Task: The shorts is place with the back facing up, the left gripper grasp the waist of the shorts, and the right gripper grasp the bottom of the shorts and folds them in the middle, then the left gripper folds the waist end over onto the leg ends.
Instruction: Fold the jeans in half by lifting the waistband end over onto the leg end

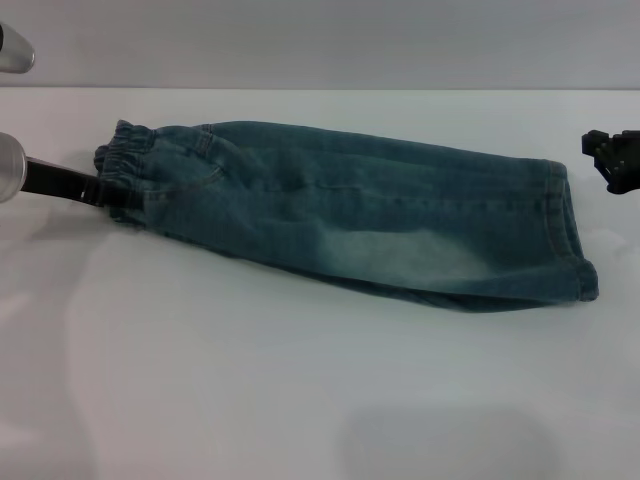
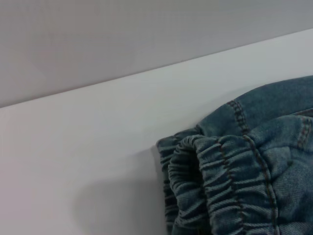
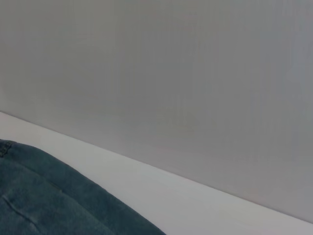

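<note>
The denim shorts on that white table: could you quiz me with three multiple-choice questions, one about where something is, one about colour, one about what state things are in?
1. Where is the left gripper?
A. At the elastic waist end
B. At the leg hems
C. Above the middle of the shorts

2. What colour are the shorts?
A. Red
B. Faded blue
C. Black

3. How do the shorts lie?
A. Hanging in the air
B. Rolled into a ball
C. Folded lengthwise, flat on the table

Answers: 1 A, the left gripper meets the gathered waist. 2 B, the shorts are washed blue denim. 3 C, they lie as one long narrow strip on the table, with the right gripper apart from the hems.
</note>
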You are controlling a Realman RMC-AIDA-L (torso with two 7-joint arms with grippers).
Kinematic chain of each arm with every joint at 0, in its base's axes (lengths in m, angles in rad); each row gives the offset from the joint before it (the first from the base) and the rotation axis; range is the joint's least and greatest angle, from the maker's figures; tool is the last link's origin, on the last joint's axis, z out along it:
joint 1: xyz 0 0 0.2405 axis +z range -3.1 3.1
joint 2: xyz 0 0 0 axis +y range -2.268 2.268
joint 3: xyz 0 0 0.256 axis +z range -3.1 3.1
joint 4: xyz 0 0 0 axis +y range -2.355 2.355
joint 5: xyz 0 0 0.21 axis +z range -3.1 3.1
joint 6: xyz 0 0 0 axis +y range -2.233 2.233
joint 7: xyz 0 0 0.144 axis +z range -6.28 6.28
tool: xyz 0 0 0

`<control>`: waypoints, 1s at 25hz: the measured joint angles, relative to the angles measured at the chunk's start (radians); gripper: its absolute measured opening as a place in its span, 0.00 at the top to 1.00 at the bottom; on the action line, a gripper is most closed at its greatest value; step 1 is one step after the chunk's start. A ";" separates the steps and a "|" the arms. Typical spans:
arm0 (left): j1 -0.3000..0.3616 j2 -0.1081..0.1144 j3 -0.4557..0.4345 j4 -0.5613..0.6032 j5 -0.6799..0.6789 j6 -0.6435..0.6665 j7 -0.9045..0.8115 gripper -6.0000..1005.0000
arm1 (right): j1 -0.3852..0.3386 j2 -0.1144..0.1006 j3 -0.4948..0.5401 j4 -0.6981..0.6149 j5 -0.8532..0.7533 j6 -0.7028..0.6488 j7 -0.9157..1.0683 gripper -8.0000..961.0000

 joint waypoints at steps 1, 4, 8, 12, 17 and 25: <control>-0.001 0.000 0.000 -0.005 0.000 -0.008 0.000 0.35 | 0.001 0.000 0.000 0.000 0.000 0.000 0.000 0.99; -0.002 0.000 0.000 -0.009 0.000 -0.013 0.000 0.36 | 0.002 0.000 -0.001 0.000 0.000 -0.001 0.000 0.99; -0.007 0.000 0.001 -0.031 0.000 -0.063 -0.003 0.36 | 0.003 0.000 -0.006 0.000 0.000 -0.001 0.000 0.99; -0.028 0.000 0.002 -0.080 0.000 -0.084 -0.001 0.36 | 0.003 0.001 -0.012 0.000 0.000 -0.001 0.000 0.99; -0.038 0.000 0.002 -0.093 0.000 -0.080 0.001 0.37 | 0.003 0.001 -0.012 0.000 0.000 0.000 0.000 0.99; -0.043 0.000 0.005 -0.106 0.000 -0.084 0.002 0.38 | 0.004 0.002 -0.012 0.000 0.001 0.000 0.000 0.99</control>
